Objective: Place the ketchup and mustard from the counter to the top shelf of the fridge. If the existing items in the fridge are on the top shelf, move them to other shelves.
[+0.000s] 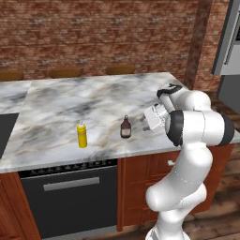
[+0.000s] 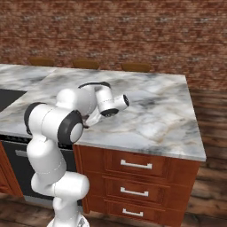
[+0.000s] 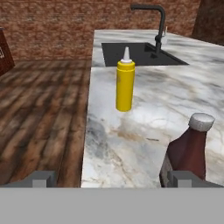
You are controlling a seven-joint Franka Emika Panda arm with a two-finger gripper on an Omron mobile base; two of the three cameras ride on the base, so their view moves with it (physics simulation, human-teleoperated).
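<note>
The mustard bottle (image 1: 82, 135), yellow with a pale pointed nozzle, stands upright near the front edge of the marble counter (image 1: 70, 103). Just to its right stands the ketchup bottle (image 1: 125, 127), dark reddish-brown with a grey cap. The gripper (image 3: 114, 178) hovers near the ketchup, fingers spread and holding nothing.
</note>
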